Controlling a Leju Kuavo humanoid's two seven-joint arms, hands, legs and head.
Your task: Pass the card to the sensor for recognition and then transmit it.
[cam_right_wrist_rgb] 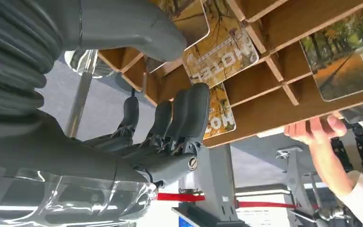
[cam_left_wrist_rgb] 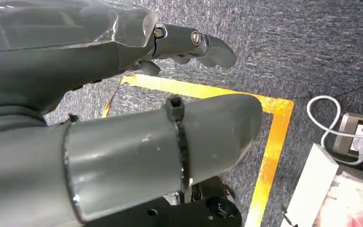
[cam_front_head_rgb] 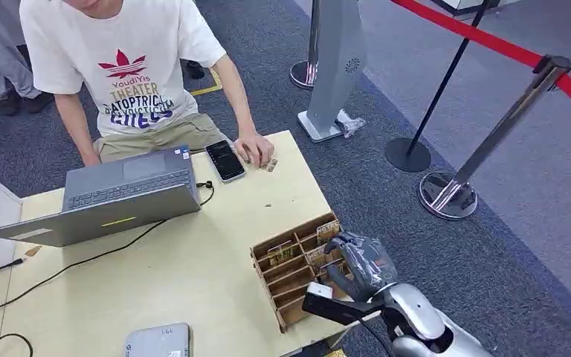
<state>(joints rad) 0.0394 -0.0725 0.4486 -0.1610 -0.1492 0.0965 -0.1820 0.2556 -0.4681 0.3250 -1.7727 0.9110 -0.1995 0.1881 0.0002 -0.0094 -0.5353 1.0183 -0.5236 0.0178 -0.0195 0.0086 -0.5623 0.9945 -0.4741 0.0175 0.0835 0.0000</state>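
The right hand [cam_front_head_rgb: 363,262] is at the wooden rack [cam_front_head_rgb: 286,279] on the near right corner of the table [cam_front_head_rgb: 193,275]. In the right wrist view its fingers [cam_right_wrist_rgb: 189,111] and thumb [cam_right_wrist_rgb: 137,26] are spread on either side of a card [cam_right_wrist_rgb: 220,52] that stands in a rack slot. The thumb tip lies at the card's edge and the fingers lie against a second card [cam_right_wrist_rgb: 221,116] in the next slot. Whether the hand actually grips a card cannot be told. More cards stand in other slots of the rack.

The left hand [cam_left_wrist_rgb: 123,118] hangs over grey carpet with a yellow floor mark [cam_left_wrist_rgb: 269,142]. It holds nothing and its fingers [cam_left_wrist_rgb: 203,45] are extended.

A laptop [cam_front_head_rgb: 111,197] sits open on the far left of the table, and a phone [cam_front_head_rgb: 225,161] lies beside it. A person's hand [cam_front_head_rgb: 255,149] rests on the far table edge just beside the phone. A grey box [cam_front_head_rgb: 157,341] lies at the near table edge.
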